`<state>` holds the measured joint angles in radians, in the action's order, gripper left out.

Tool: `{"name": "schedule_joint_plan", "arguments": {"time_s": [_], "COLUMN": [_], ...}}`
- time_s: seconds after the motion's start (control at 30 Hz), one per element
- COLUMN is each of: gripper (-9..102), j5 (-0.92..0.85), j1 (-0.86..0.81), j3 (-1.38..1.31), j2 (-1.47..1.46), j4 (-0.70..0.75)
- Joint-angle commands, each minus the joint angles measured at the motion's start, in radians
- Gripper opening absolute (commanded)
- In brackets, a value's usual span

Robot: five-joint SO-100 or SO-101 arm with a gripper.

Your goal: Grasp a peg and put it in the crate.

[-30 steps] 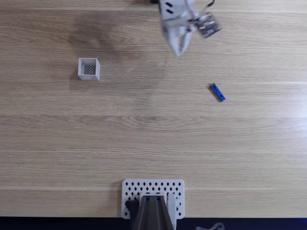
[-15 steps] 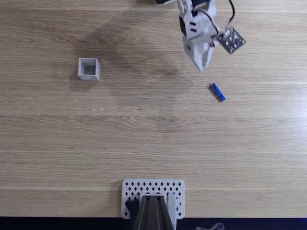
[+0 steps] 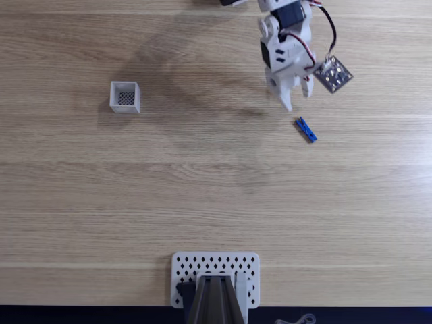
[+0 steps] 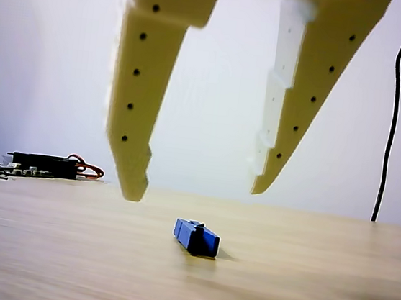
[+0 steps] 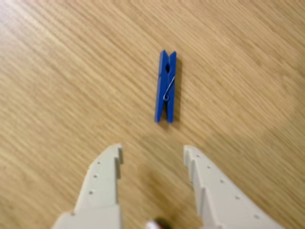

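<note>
In the other view, the gripper (image 4: 198,187) is hanging down from the top of the frame with its two pale fingers (image 4: 136,106) spread wide, their tips sitting clear above the wooden table (image 4: 44,248). The blue peg (image 4: 196,237) is lying flat on the table at lower centre, just below the gap between the tips and touching neither. Dark electronics with red wires (image 4: 36,162) are sitting at the far left edge, and a black cable (image 4: 396,107) is hanging down the right side against the white wall.

I see a light wood-grain table (image 3: 202,189) carrying the blue peg (image 3: 305,129) at right and the white crate (image 3: 125,97) well apart at left. A white perforated plate (image 3: 214,268) sits at its near edge.
</note>
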<state>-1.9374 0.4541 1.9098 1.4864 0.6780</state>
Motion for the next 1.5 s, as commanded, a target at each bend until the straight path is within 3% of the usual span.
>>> {"name": "schedule_joint_plan", "arguments": {"time_s": [0.0,0.8,1.0,1.17,1.3,1.47], "gripper": [21,20,-2,1,-1,0], "j5": [0.008,0.009,0.009,0.063,0.173,0.255], "j1": [-0.011,-0.011,-0.012,-0.014,-0.028,-0.15], "j3": [-0.17,-0.327,-0.322,-0.264,-0.221,-0.061], "j2": [-0.023,-0.272,-0.272,-0.245,-0.179,-0.014], "j4": [-0.021,-0.021,-0.005,-0.023,-0.121,-0.408]}}
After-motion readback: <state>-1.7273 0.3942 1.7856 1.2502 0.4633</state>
